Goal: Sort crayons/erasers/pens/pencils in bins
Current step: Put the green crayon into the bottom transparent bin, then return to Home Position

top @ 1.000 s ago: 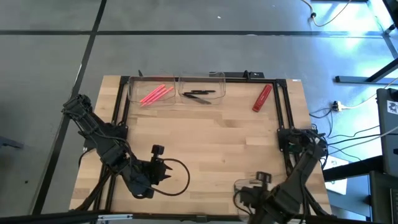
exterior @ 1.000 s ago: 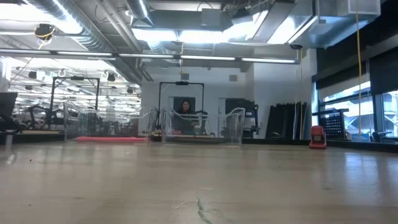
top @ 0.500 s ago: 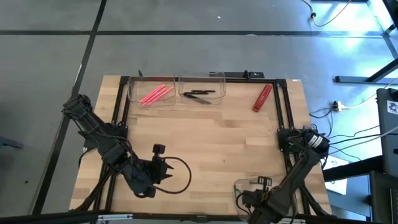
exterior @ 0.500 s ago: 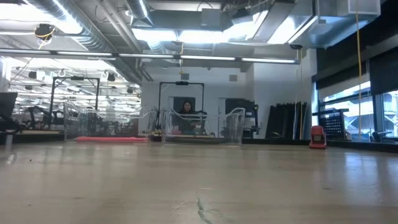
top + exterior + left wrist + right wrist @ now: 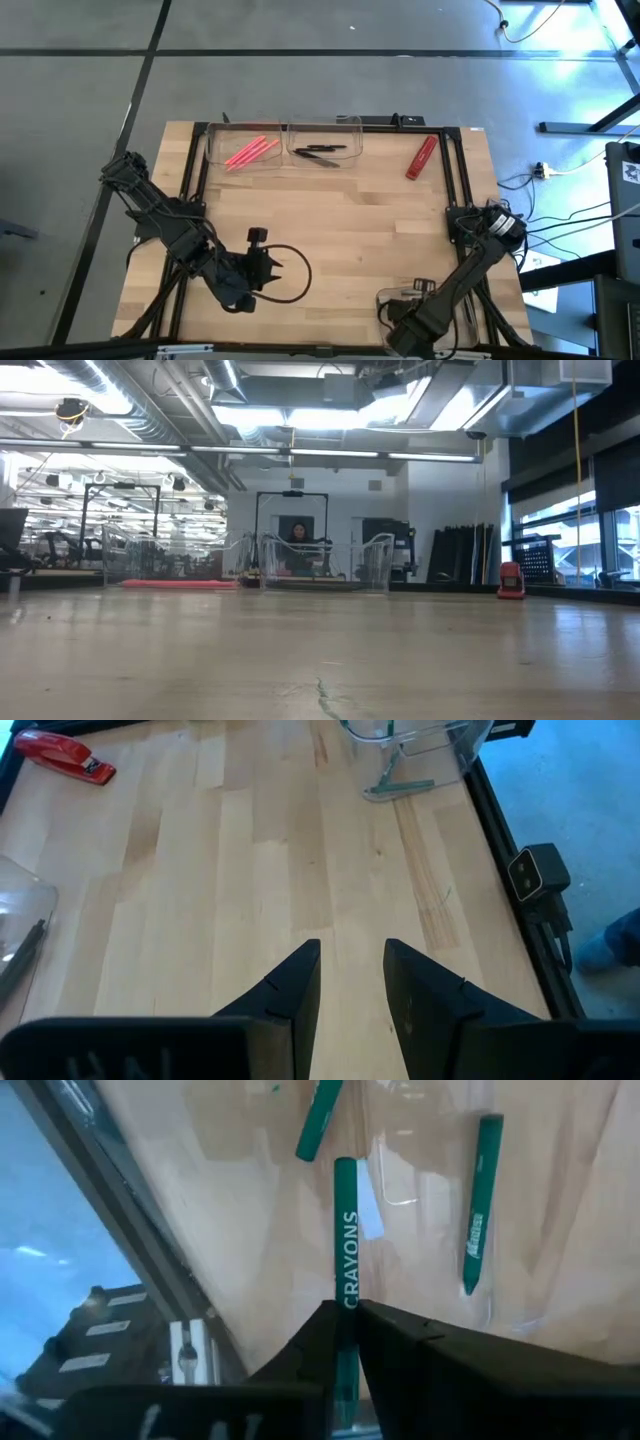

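My right gripper (image 5: 420, 290) is over the clear bin (image 5: 385, 300) at the table's near right, shut on a green crayon (image 5: 345, 1230) marked CRAYONS. Two more green crayons (image 5: 478, 1200) (image 5: 318, 1120) lie on that bin's floor. Two clear bins stand at the far edge. One holds pink-red sticks (image 5: 250, 151) and the other holds black pens (image 5: 320, 153). My left gripper (image 5: 268, 267) is open and empty above bare wood near the table's left front, and it shows as well in its wrist view (image 5: 352, 980). My right gripper pinches the green crayon between its two fingers, which lie along it on its two long sides (image 5: 346, 1308). One end of the crayon (image 5: 345, 1170) sticks out past the fingertips. Whether it rests on the bin's floor or hangs clear, I cannot tell.
A red stapler-like thing (image 5: 421, 157) lies at the far right and shows in the left wrist view (image 5: 65, 758). A black metal frame (image 5: 455, 180) runs along the table's edges. The table's middle is bare wood (image 5: 340, 230). A person (image 5: 297, 540) sits in the room behind.
My right arm has swung lower, its wrist going toward the table's near edge, while its fingertips have stayed over the near-right bin. My left gripper has shifted a little toward the table's right edge, and its cable loop has moved with it.
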You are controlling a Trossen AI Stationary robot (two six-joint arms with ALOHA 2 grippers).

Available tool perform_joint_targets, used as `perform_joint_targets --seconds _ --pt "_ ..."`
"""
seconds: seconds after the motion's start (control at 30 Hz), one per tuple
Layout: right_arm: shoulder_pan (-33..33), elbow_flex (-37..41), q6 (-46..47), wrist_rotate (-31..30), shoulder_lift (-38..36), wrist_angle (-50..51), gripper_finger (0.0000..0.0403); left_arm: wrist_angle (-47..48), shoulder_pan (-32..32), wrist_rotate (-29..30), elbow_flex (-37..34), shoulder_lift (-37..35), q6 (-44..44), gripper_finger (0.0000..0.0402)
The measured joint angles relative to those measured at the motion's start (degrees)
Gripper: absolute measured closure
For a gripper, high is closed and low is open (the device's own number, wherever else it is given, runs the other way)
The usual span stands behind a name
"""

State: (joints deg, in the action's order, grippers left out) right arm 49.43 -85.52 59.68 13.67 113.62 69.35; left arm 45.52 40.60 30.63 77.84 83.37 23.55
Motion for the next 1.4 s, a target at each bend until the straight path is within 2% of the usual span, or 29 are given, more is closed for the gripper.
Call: perform_joint_targets --seconds 0.27,0.37,0.47,0.6,0.8,0.97,1.1,1.23,1.3,1.4 --pt "-0.09 0.07 -1.54 -3.36 0.00 -0.39 0.0293 0.15 0.00 -0.02 0.00 0.00 0.04 0.0296" --pt "-0.41 0.07 -2.67 -1.64 0.00 -0.55 0.0270 0.55 0.00 -0.11 0.00 0.00 0.07 0.0296" --pt "-1.15 0.07 -1.56 1.16 0.00 -0.05 0.0263 0.34 0.02 -1.61 0.00 -0.01 0.07 0.0296" --pt "-2.25 0.07 -1.43 2.83 0.00 -0.05 0.0289 0.26 0.07 -2.72 0.00 0.00 2.60 0.0296" --pt "-3.34 0.07 -0.32 3.13 -0.08 -0.03 0.0388 0.26 0.07 -4.28 0.00 0.00 4.87 0.0296" --pt "-4.20 0.05 1.40 4.96 -1.36 0.17 0.0393 0.28 -0.15 -4.18 0.00 -0.01 4.91 0.0302" --pt "-4.40 -0.89 3.03 0.52 -3.56 3.29 0.0398 2.00 -1.03 -0.56 0.00 -0.05 4.60 0.0332" --pt "-5.22 -3.87 4.82 -4.61 -6.63 10.01 0.0397 7.46 -2.88 0.73 0.02 -0.68 4.43 0.0381" --pt "-5.68 -5.57 5.15 -9.43 -8.73 12.42 0.0399 10.05 -4.04 1.67 0.02 -1.47 4.48 0.0396" --pt "-6.58 -7.05 5.07 -17.91 -12.61 12.50 0.0398 12.48 -5.60 3.36 0.02 -3.64 3.47 0.0396"
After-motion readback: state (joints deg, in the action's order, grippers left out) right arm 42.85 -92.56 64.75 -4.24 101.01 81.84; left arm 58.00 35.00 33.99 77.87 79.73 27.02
